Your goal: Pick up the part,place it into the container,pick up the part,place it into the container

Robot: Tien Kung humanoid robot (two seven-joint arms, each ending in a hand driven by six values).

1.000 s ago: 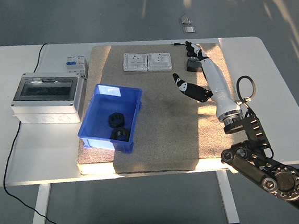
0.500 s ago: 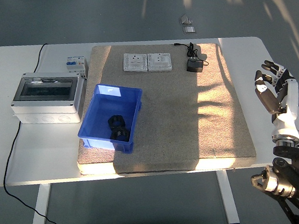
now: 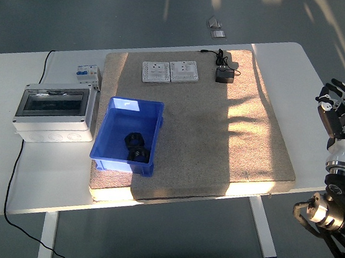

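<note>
Two black parts (image 3: 136,146) are seen lying together inside the blue container (image 3: 115,158), near its right wall. The container is set on the left portion of a beige mat (image 3: 244,141) spread over the white worktop (image 3: 48,172). The right robot hand (image 3: 338,110) is held upright beyond the worktop's right edge, its fingers loosely spread and nothing grasped. At the mat's far edge, two white socket plates (image 3: 170,71) are laid side by side, and a black adapter (image 3: 225,75) with its cord is placed just to their right. A grey enclosure box (image 3: 54,112) is placed left of the container, off the mat
</note>
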